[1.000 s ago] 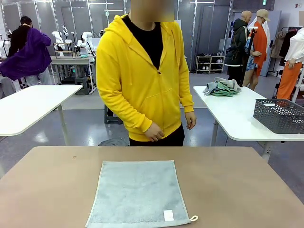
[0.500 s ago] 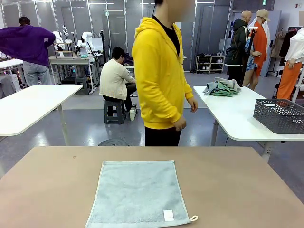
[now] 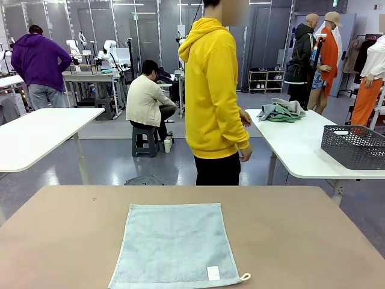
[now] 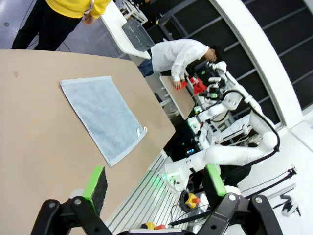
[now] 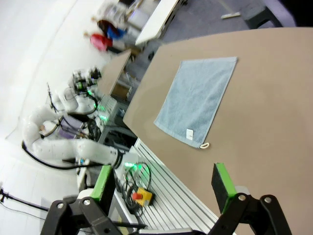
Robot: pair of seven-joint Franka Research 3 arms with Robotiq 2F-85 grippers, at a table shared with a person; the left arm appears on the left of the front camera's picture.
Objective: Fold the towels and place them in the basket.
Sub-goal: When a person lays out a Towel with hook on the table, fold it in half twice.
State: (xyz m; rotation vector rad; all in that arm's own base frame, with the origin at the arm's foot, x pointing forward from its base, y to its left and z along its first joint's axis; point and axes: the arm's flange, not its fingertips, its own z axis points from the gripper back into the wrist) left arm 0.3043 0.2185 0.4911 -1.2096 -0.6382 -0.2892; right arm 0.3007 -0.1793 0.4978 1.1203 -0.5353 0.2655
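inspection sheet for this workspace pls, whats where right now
surface: brown table, bare apart from one towel
job's things: pale grey-blue towel spread flat and unfolded, white label and corner loop at the robot-side edge; basket on a white side table, beside a heap of towels
clutter: nothing seen
grippers: left pincer open, holding nothing; right pincer open, holding nothing; both above the table
cables: nothing seen on the tabletop
surroundings: person in a yellow hoodie at the far side, turned sideways towards the side table

One towel, one pile, one basket
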